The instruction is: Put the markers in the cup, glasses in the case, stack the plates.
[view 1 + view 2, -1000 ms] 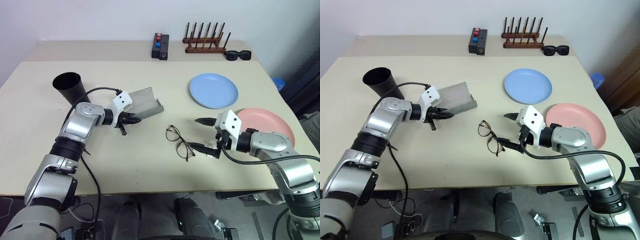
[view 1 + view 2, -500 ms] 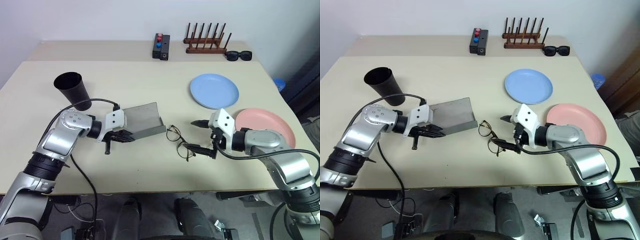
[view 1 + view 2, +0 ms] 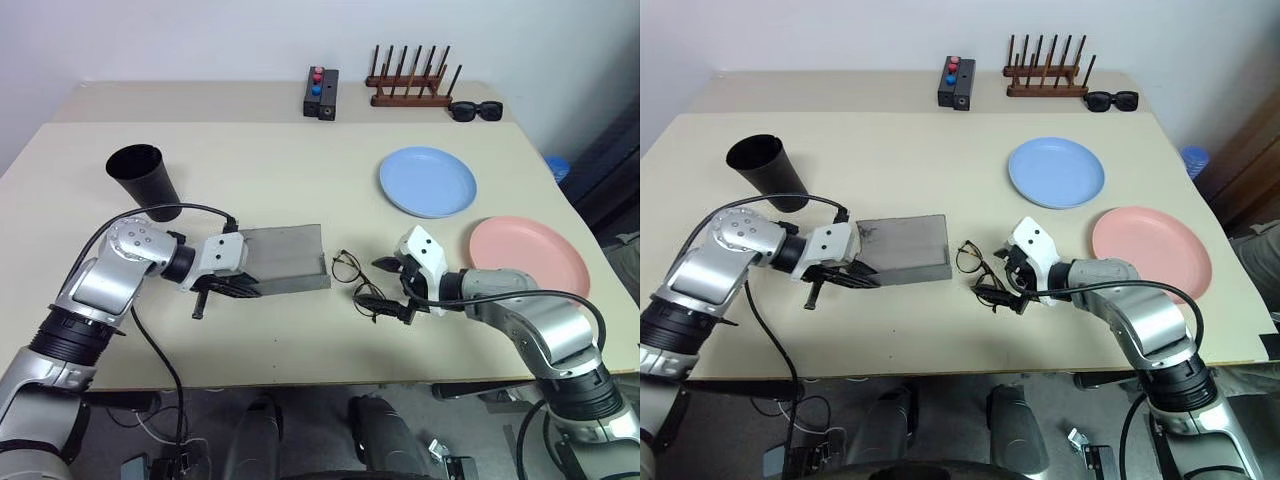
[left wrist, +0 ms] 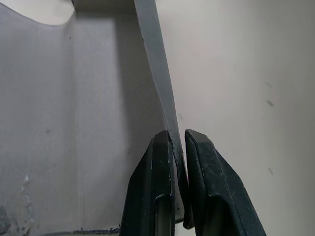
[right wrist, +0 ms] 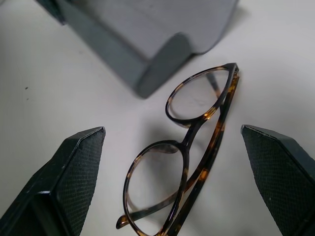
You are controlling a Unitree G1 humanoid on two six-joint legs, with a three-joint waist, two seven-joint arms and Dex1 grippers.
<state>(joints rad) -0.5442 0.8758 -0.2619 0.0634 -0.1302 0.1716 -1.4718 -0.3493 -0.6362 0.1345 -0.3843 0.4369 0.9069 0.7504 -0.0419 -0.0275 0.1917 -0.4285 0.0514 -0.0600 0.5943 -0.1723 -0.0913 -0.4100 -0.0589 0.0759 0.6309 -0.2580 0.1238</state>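
Observation:
The grey case point(image 3: 282, 260) lies open on the table. My left gripper point(image 3: 236, 286) is shut on its thin side wall point(image 4: 162, 98), fingers point(image 4: 158, 187) pinching the edge. Just right of the case lie the glasses point(image 3: 357, 283), folded, with round lenses and a dark mottled frame point(image 5: 197, 142). My right gripper point(image 3: 391, 288) is open, one finger on each side of the glasses, not touching them. The black cup point(image 3: 146, 180) stands upright at the far left. The blue plate point(image 3: 428, 181) and the pink plate point(image 3: 528, 256) lie apart on the right. The markers are out of view.
At the back of the table stand a black box with red and blue buttons point(image 3: 321, 93), a wooden peg rack point(image 3: 410, 90) and black sunglasses point(image 3: 475, 110). The table's front edge runs close below both grippers.
My left gripper pulled the case toward the front edge and turned it to lie flatter. My right gripper slid left until its open fingers came either side of the glasses.

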